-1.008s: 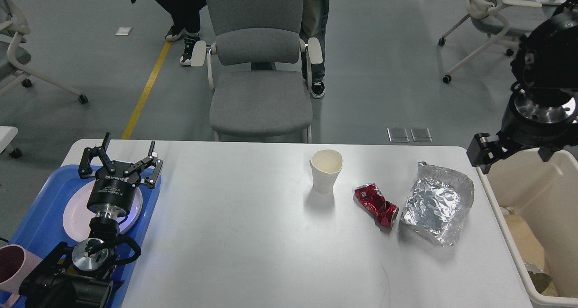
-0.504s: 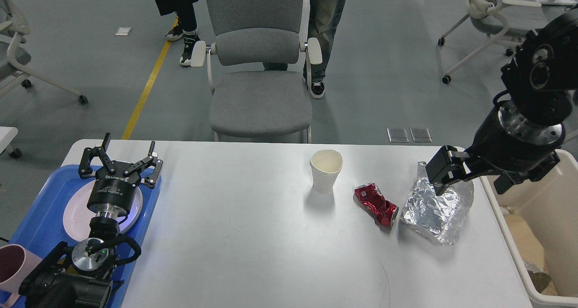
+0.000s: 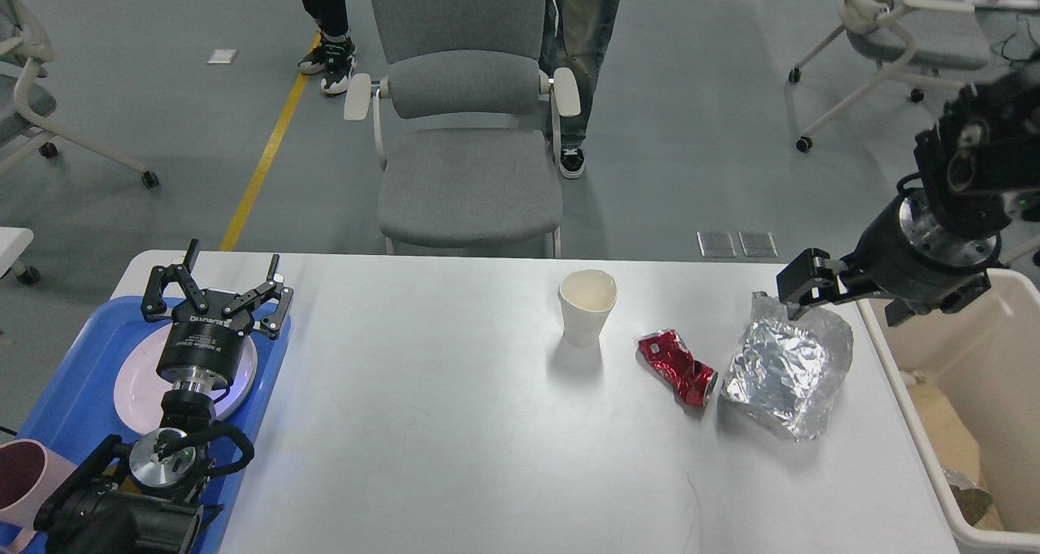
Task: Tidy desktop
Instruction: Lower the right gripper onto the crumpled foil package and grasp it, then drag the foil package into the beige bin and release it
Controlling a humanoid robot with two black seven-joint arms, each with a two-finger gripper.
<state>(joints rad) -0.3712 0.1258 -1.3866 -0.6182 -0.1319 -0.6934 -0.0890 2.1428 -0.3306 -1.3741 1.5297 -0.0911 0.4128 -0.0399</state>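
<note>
Roughly sorted already: keepers at lower left of the frame, rubbish at right. Counter (image 3: 455, 424), the white desktop, fills the lower half of the frame, its far edge running beneath the grey chair (image 3: 469, 123). Blue tray (image 3: 69, 391) overlaps its left edge, holding a white plate (image 3: 134, 391) and, at the bottom corner, a pink mug (image 3: 18, 477). Left pincer (image 3: 218, 290) hangs over the plate, fingers spread wide, nothing between them; probably parked there out of the way. Three loose items right of centre: paper cup (image 3: 587, 306) upright, crushed red can (image 3: 677, 367) on its side just beside a crumpled foil bag (image 3: 786, 371), the can's end touching or nearly touching the foil. Beige bin (image 3: 934, 424) stands against the counter's right edge, scraps visible inside; likely the destination for all three. Right pincer (image 3: 800, 286) is moving over the foil's upper rim, at the far right corner; its fingers are apart, but cannot tell whether it touches the foil. Foil lies nearest the bin, so a short carry. Wide bare stretch at centre and bottom; tight room only between can and foil.
</note>
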